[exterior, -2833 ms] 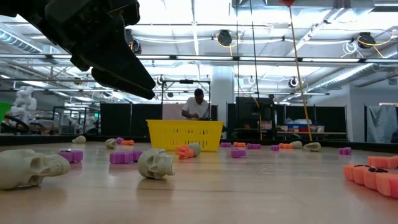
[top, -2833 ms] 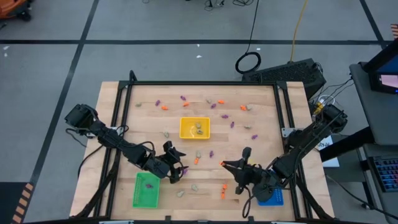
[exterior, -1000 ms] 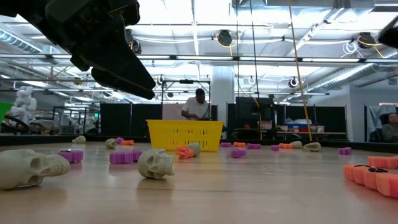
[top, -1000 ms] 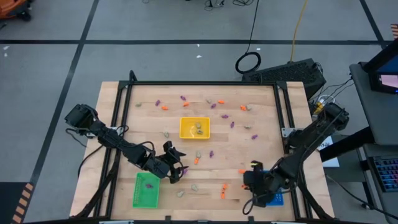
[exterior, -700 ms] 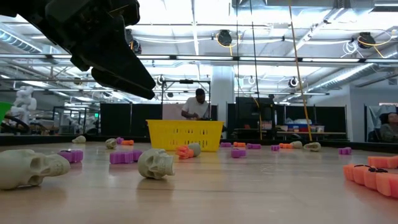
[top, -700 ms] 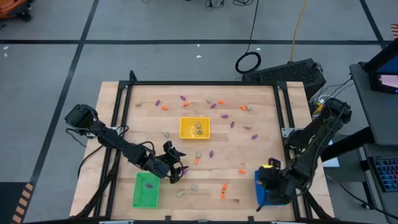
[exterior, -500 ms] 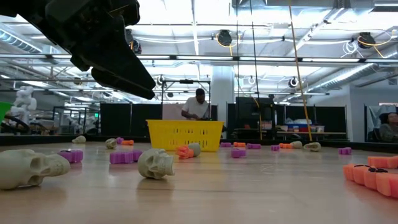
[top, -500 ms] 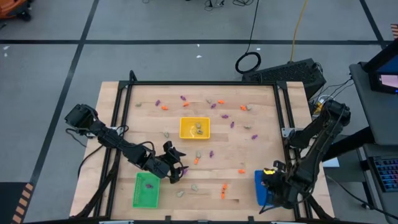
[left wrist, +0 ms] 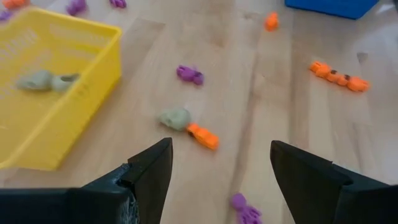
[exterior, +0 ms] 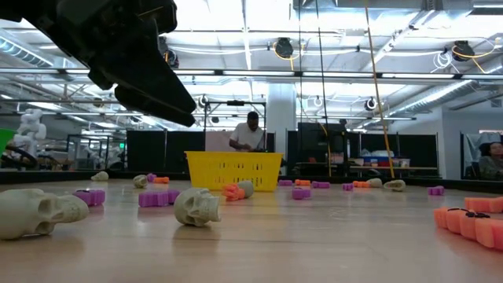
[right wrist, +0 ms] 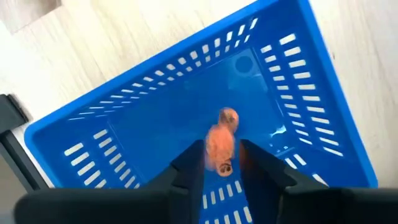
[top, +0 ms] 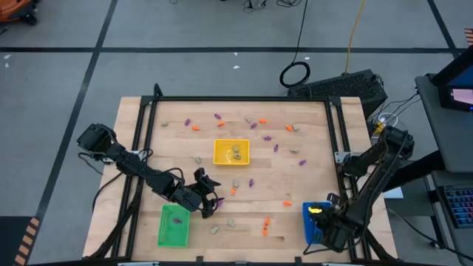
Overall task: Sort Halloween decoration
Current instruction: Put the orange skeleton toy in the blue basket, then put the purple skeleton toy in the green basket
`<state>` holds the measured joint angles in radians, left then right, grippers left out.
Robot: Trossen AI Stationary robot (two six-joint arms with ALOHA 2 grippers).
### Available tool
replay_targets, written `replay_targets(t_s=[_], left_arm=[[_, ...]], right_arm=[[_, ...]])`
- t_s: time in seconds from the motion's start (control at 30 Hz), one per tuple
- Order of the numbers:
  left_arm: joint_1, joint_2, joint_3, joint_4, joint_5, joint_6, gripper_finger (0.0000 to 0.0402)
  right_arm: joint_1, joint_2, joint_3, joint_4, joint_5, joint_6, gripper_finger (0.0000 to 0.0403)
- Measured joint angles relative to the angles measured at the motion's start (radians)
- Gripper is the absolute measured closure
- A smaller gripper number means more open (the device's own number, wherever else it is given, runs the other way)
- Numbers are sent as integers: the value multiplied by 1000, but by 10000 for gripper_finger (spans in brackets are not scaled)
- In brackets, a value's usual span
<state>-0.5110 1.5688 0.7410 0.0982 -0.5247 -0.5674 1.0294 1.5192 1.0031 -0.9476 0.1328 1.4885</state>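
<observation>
The right gripper (right wrist: 221,163), having swung over the blue tray (right wrist: 155,118), parts its fingers around an orange trinket (right wrist: 219,144), apparently dropping it; the left gripper (left wrist: 221,171) waits wide open.

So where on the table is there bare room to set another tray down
Bare wood lies between the yellow tray and the blue tray, and along the left edge beside the yellow tray. The far strip is dotted with trinkets, and the near middle by the green tray is crowded too.
</observation>
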Motion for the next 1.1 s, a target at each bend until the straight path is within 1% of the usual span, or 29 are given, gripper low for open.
replay_targets(t_s=[0.1, 0.17, 0.33, 0.4, 0.43, 0.47, 0.53, 0.6, 0.67, 0.73, 0.83, 0.93, 1.03, 1.1], left_arm=[[0, 0, 0, 0, 60, -4, 132], [0, 0, 0, 0, 82, -4, 132], [0, 0, 0, -1, 84, -22, 132], [0, 0, 0, 0, 85, -30, 132], [0, 0, 0, -1, 87, -31, 132], [-2, 0, 0, -2, 89, -31, 132], [-11, 0, 0, -4, 89, -31, 132], [-23, 0, 0, -4, 88, -30, 132], [-35, 0, 0, -5, 88, -30, 132], [-46, 0, 0, -10, 88, -30, 132], [-62, 12, 0, -15, 84, -30, 132], [-72, 37, 0, -22, 78, -30, 132], [-74, 77, 0, -1, 75, -29, 132], [-74, 100, -1, 28, 72, -30, 132]], right_arm=[[0, -9, 0, -12, 8, 18, 304], [0, -11, 0, -11, 21, 27, 300], [0, -26, 2, -12, 27, 28, 294], [4, -28, 31, -42, 54, 45, 295], [10, -28, 54, -59, 83, 55, 297], [21, -28, 82, -77, 132, 64, 299], [45, -29, 123, -90, 292, 63, 303], [65, -29, 156, -85, 459, 7, 307], [78, -29, 169, -57, 619, -74, 309], [79, -29, 169, -10, 756, -178, 309], [73, -17, 169, 75, 918, -342, 309], [63, 10, 169, 157, 1012, -479, 309], [48, 19, 169, 223, 1038, -586, 309], [39, 20, 169, 250, 1040, -618, 309]])
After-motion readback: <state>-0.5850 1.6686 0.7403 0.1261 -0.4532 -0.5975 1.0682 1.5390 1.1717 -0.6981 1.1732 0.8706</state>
